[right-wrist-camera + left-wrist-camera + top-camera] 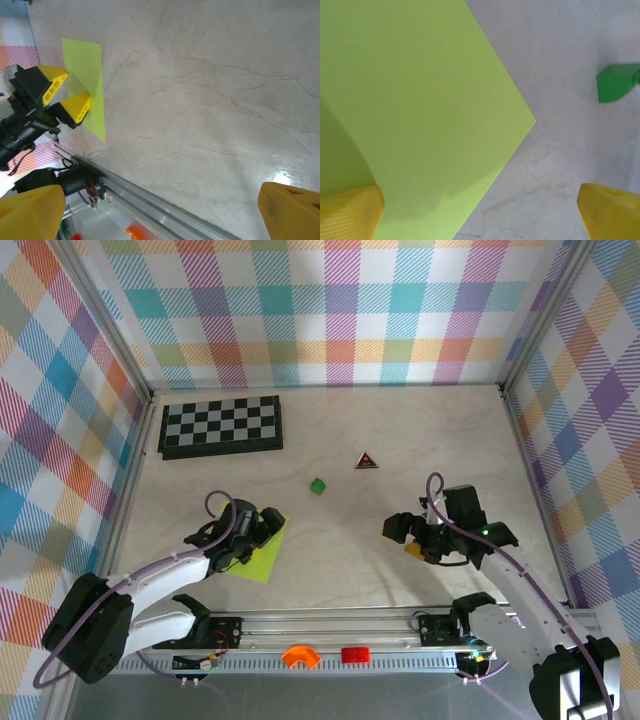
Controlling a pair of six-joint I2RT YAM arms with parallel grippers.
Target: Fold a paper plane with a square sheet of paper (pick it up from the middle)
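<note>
I read no text, label, brand or number anywhere; the red mark on the dark triangle point(366, 460) is too small to make out.

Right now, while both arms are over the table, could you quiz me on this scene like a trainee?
1. True or false: the left fingers are shut on the lime paper.
2. Which lies nearest the back wall? A the chessboard; B the small green block; C the dark triangle.
3. Fill in: the lime paper lies on the table's ____ half.
Key: 1 false, they stand open over it; 2 A; 3 left.
</note>
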